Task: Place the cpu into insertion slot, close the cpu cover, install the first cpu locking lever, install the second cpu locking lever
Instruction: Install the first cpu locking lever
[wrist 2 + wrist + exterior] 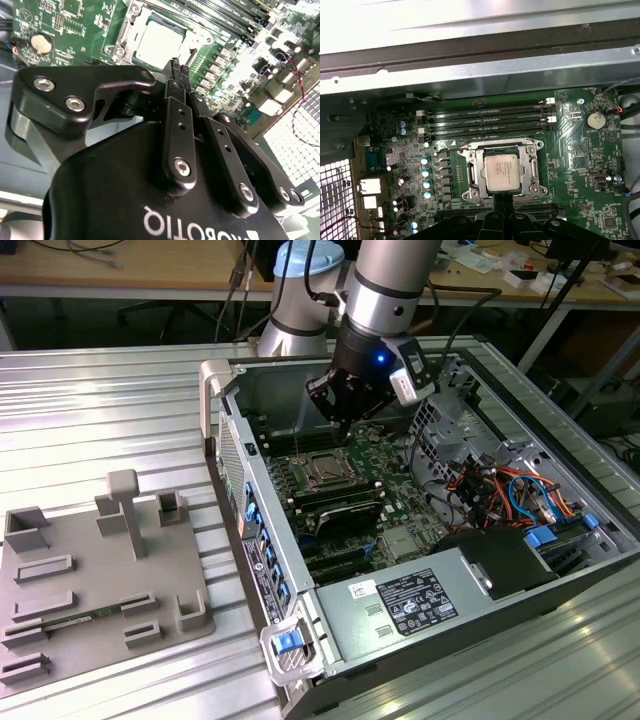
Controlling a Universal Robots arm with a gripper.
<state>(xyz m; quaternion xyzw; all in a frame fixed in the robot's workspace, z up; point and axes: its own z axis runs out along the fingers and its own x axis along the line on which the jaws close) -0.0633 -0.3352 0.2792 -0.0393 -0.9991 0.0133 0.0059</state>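
Note:
The cpu (502,170), a small silvery square chip, lies flat in the insertion slot (468,193) on the green board. It also shows in the second wrist view, cpu (157,40), and in the exterior view, cpu (325,470). The cpu cover (479,172), a thin metal frame, lies flat around the chip's edges. My gripper (502,199) hangs just above the socket's edge, a little off the chip. Its black fingers (176,67) are pressed together with nothing between them. In the exterior view the gripper (347,420) hovers inside the open computer case, above the socket.
Long black memory slots (487,122) run beside the socket. A grey power-supply box (415,600) and bundled cables (500,490) fill the case's near and right parts. The case wall (255,510) rises on the exterior view's left. A grey fixture plate (90,580) lies outside it.

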